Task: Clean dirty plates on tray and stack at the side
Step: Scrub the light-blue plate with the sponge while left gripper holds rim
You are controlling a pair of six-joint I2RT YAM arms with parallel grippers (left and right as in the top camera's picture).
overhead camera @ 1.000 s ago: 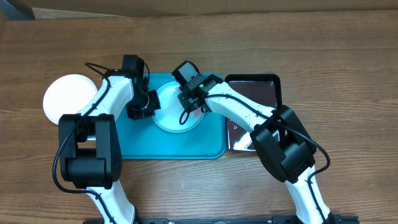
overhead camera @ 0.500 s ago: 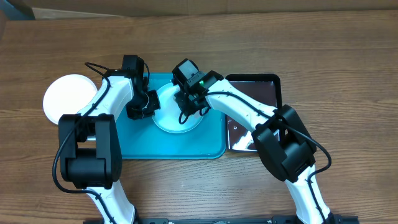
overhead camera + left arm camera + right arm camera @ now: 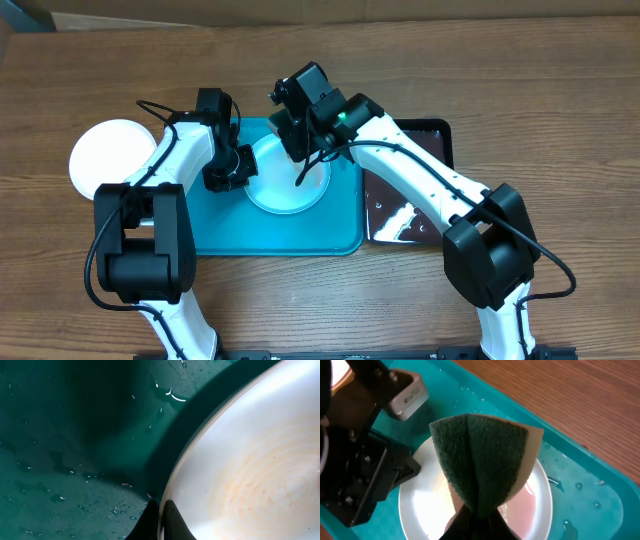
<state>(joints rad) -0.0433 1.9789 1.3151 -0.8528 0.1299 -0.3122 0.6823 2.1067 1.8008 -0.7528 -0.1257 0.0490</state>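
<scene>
A pale, light-blue plate point(image 3: 290, 185) lies on the teal tray point(image 3: 215, 225). My left gripper point(image 3: 240, 172) is shut on its left rim; in the left wrist view the dark fingertips point(image 3: 170, 520) pinch the plate point(image 3: 250, 470) at its edge, over the wet tray point(image 3: 75, 435). My right gripper point(image 3: 292, 135) hovers over the plate's far edge. It is shut on a folded green sponge point(image 3: 480, 455), which hangs above the plate point(image 3: 420, 505). The plate carries a pinkish watery film. A clean white plate point(image 3: 108, 158) rests on the table to the left of the tray.
A glossy black tray point(image 3: 410, 190) with white streaks sits against the teal tray's right side. Water drops lie on the teal tray point(image 3: 580, 495). Bare wooden table point(image 3: 500, 70) surrounds everything. The left arm's black wrist point(image 3: 360, 470) stands close beside the sponge.
My right arm has swung toward the back of the tray, lifting the sponge off the plate and uncovering more of the black tray. The left gripper and plate have not moved.
</scene>
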